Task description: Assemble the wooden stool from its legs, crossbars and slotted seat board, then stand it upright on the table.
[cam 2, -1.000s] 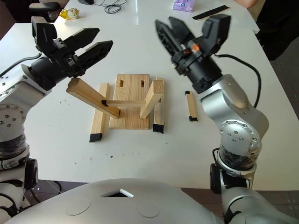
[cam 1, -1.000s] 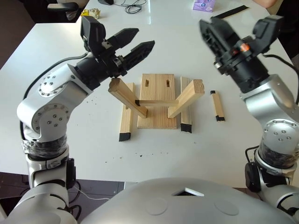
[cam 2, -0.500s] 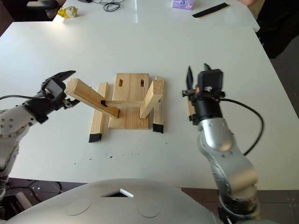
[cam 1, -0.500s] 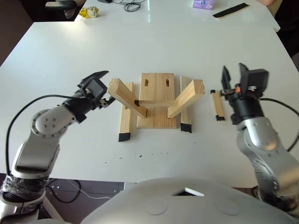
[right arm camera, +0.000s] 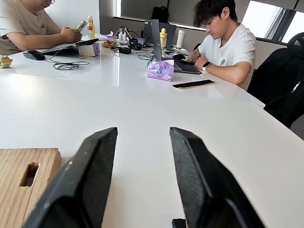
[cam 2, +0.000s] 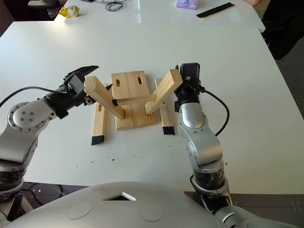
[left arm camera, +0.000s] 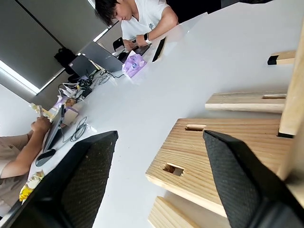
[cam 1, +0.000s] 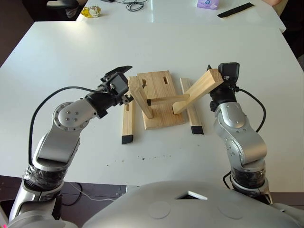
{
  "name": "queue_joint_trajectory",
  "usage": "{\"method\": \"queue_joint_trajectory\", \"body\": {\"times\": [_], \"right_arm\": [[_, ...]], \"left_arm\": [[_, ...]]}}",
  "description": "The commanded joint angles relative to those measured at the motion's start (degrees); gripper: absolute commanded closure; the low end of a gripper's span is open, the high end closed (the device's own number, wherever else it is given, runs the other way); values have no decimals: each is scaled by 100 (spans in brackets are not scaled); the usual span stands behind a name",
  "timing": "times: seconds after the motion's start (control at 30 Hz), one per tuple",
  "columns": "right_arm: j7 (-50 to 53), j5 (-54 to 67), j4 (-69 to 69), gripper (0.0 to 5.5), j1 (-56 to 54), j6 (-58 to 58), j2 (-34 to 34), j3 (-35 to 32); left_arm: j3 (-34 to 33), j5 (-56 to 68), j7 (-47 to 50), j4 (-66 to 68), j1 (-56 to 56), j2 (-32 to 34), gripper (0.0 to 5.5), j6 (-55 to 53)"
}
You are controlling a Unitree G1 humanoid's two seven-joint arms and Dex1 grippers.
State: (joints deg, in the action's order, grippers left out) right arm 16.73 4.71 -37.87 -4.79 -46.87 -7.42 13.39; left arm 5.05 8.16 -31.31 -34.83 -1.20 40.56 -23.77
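While both pairs of jaws stand partly open with nothing gripped, the arms have closed in on the work. The left gripper [left arm camera: 160, 138] looks between its spread black fingers [left arm camera: 80, 185] at the pale wooden slotted seat board [cam 1: 164, 115], and the nearest upright lies off to one side of the gap. The right gripper [right arm camera: 142, 135] has bare table between its parted fingers [right arm camera: 90, 175].

Take the board as the dial's centre and twelve o'clock as away from the robot. The left gripper sits at ten o'clock, just beside the top of the left slanted square wooden leg [cam 1: 140, 97]. The right sits at two o'clock, just behind the top of the right slanted leg [cam 1: 199, 90]. A thin wooden crossbar [cam 1: 166, 99] joins these legs, whose feet rest on the board. A loose black-tipped wooden leg [cam 1: 127, 121] lies flat on the white table [cam 1: 71, 52] at eight o'clock, and a second loose leg [cam 1: 192, 111] lies at four.

A second ago both arms hung high; half a second ago they had dropped to nine and three o'clock, well apart from the frame. Since then the board, the joined frame and the four-o'clock leg have swung anticlockwise, and the right leg leans further out. The frame looks nudged, not grasped. The stool is far from finished, and the board probably needs squaring before more legs go in.
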Motion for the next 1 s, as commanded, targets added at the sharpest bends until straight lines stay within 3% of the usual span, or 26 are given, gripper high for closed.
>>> {"method": "queue_joint_trajectory", "body": {"times": [0.03,0.3,0.43,1.0], "right_arm": [[-671,151,-82,347,152,210,-114,105],[-2044,236,1343,347,418,1216,-933,-753],[-2668,422,1924,347,234,1637,-1008,-915],[-3851,198,3906,347,-411,2456,-649,-266]], "left_arm": [[202,4,-291,539,173,-125,213,376],[96,-242,-371,1831,-182,-331,213,1399],[112,-340,-414,2202,-288,-391,213,1740],[449,-919,-485,2969,-174,-692,213,2659]]}}
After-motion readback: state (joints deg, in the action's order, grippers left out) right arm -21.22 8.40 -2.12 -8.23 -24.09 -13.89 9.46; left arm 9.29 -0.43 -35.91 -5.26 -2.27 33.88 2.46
